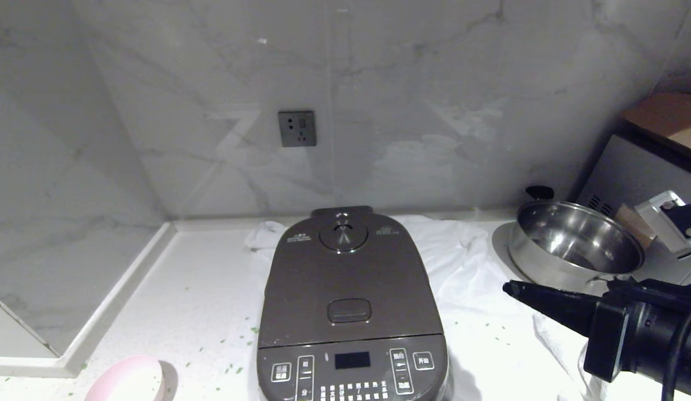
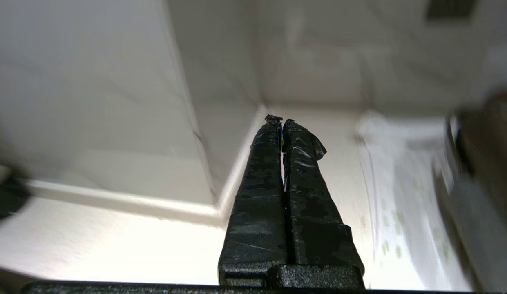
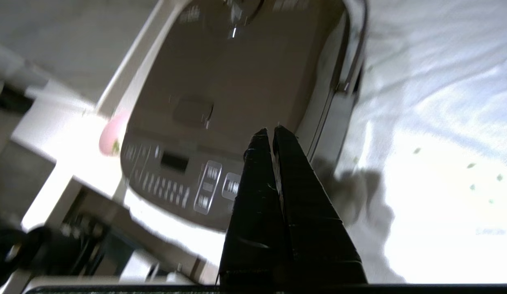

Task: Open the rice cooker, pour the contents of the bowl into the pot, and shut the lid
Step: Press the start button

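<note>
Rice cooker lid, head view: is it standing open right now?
No, the lid lies flat and shut on the rice cooker, hiding the inner pot.

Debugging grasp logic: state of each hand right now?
Left hand: closed, holding nothing.
Right hand: closed, holding nothing, beside the dark brown-grey rice cooker.

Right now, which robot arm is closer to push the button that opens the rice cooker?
Probably the right. The right gripper, fingers shut, hangs just beside the rice cooker, aimed toward its lid. The left gripper, also shut, points at the wall corner.
</note>
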### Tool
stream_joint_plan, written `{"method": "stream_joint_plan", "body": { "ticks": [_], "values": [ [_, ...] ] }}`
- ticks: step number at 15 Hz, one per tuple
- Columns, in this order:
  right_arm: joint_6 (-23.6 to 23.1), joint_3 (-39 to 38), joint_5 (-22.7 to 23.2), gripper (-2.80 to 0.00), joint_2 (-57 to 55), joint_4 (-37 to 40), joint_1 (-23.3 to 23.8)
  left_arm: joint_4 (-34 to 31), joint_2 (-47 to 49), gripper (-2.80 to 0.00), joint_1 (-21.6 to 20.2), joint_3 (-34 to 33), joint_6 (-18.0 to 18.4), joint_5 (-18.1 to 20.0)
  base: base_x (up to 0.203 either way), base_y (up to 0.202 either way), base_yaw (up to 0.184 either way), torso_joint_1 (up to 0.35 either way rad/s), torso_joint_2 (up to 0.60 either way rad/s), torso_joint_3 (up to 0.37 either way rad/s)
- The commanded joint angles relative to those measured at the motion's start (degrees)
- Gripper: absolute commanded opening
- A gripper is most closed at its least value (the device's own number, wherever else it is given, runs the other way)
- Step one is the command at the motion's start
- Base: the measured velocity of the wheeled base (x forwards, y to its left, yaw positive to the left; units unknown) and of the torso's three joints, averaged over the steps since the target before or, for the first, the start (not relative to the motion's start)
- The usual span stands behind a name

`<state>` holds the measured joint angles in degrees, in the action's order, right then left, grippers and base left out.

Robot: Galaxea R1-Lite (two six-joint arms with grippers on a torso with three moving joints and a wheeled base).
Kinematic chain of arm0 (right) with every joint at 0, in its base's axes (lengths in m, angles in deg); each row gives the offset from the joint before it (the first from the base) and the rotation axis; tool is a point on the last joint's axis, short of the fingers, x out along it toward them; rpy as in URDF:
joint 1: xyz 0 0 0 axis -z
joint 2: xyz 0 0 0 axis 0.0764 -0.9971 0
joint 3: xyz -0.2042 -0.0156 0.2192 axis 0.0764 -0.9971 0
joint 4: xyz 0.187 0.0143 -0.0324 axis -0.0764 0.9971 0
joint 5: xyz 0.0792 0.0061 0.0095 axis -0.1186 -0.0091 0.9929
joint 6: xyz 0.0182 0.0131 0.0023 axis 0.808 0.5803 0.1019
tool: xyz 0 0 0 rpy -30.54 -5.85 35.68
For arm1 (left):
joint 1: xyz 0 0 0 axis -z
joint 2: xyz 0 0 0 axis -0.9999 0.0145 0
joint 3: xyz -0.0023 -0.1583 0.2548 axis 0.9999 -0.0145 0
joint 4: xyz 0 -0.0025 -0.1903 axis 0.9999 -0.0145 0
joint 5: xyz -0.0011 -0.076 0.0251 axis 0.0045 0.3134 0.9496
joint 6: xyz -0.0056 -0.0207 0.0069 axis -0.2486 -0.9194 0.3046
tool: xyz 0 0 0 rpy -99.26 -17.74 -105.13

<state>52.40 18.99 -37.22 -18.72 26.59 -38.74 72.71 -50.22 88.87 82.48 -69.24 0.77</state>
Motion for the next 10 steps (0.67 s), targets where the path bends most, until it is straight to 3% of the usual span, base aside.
{"method": "stream_joint_plan", "body": {
  "ticks": [1,4,5,7,10],
  "values": [
    [0.6,-0.1,2.7,-2.8,1.8,2.9,-0.1,0.1,-7.7,-2.8,0.2,-10.1,-0.1,2.2,0.0,0.0,0.0,0.0,0.0,0.0],
    [4.9,0.3,7.7,-2.8,4.3,8.0,-0.2,0.7,-8.1,-2.8,0.3,-18.9,-2.4,3.5,0.0,0.0,0.0,0.0,0.0,0.0],
    [6.1,0.3,9.1,-2.8,4.3,8.9,-0.2,0.8,-8.1,-2.8,0.2,-19.4,-4.7,4.9,0.0,0.0,0.0,0.0,0.0,0.0],
    [6.6,0.3,11.5,-2.8,3.7,9.7,-0.3,-0.2,-8.1,-2.8,0.1,-20.8,-5.8,8.8,0.0,0.0,0.0,0.0,0.0,0.0],
    [7.6,1.6,14.1,-2.8,1.4,10.0,-0.3,-2.3,-8.1,-2.8,0.2,-20.9,-6.1,11.0,0.0,0.0,0.0,0.0,0.0,0.0]
  ]
}}
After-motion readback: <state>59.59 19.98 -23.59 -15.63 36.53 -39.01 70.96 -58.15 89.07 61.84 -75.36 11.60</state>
